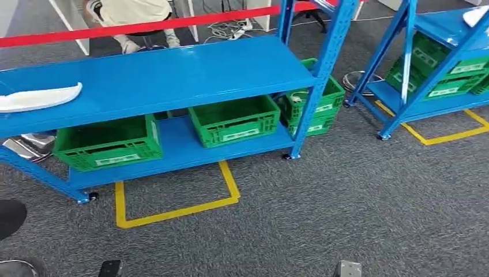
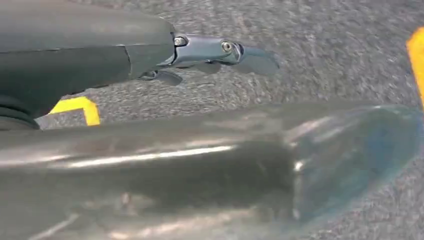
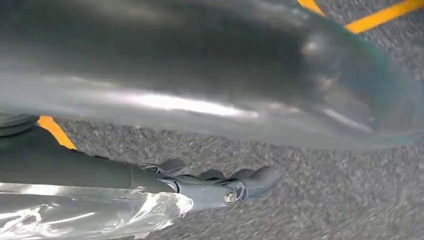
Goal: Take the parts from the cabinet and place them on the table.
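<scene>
On the upper shelf of the blue cabinet [image 1: 173, 75], toward its left end, a white part [image 1: 37, 97] was seen lying flat, with green crates [image 1: 233, 120] set on the shelf below. Beside the cabinet, over grey carpet [image 1: 346, 208], the left hand [image 2: 220, 55] and right hand [image 3: 220, 182] were held with fingers extended and nothing grasped.
</scene>
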